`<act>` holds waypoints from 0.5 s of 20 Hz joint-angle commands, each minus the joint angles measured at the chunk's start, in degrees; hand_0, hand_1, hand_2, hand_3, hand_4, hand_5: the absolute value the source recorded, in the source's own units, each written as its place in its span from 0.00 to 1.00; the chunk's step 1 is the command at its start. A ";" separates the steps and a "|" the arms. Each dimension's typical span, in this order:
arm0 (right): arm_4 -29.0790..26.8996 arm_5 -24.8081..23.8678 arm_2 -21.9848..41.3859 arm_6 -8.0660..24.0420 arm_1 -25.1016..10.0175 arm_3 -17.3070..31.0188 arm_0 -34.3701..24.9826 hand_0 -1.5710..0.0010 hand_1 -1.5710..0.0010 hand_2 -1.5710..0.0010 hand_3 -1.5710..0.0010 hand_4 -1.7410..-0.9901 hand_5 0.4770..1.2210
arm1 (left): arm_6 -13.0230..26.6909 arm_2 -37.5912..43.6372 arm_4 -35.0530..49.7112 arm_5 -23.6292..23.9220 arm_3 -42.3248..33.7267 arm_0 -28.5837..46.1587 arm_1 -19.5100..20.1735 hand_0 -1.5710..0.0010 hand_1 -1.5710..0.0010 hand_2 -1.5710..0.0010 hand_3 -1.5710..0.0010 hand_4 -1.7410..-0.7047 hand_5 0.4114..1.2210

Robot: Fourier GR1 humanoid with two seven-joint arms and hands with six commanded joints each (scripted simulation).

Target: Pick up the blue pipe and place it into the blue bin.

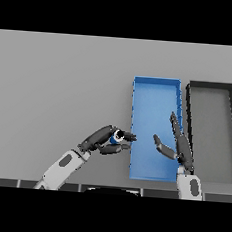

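The left hand (106, 139) pinches the blue pipe (117, 135) just beside the blue bin (157, 86), ready to drop it; the right hand (177, 147) hangs spread over the bin.

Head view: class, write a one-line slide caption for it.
Left hand holds the blue pipe beside the blue bin; open right hand hangs over the bin.

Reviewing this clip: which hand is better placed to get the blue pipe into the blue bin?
Left. The left hand already has the blue pipe pinched, just beside the blue bin; the right hand is open over it.
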 commanded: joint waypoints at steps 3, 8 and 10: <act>-12.71 9.13 -1.57 -0.10 -3.04 -4.50 -1.61 1.00 1.00 1.00 1.00 0.70 0.15 | 0.20 0.27 -0.42 -0.39 0.24 0.17 -0.09 0.00 0.00 0.00 0.05 0.00 1.00; -25.10 18.74 0.87 10.90 -11.57 -12.81 -7.46 1.00 1.00 1.00 1.00 0.57 0.03 | -0.24 0.89 -1.40 -1.08 0.74 0.00 -0.27 0.00 0.00 0.00 0.05 0.00 1.00; -27.43 20.25 2.85 14.78 -13.44 -15.28 -10.52 1.00 1.00 1.00 1.00 0.57 0.03 | -0.63 1.17 -1.94 -1.06 0.71 -0.36 -0.55 0.00 0.00 0.00 0.05 0.00 1.00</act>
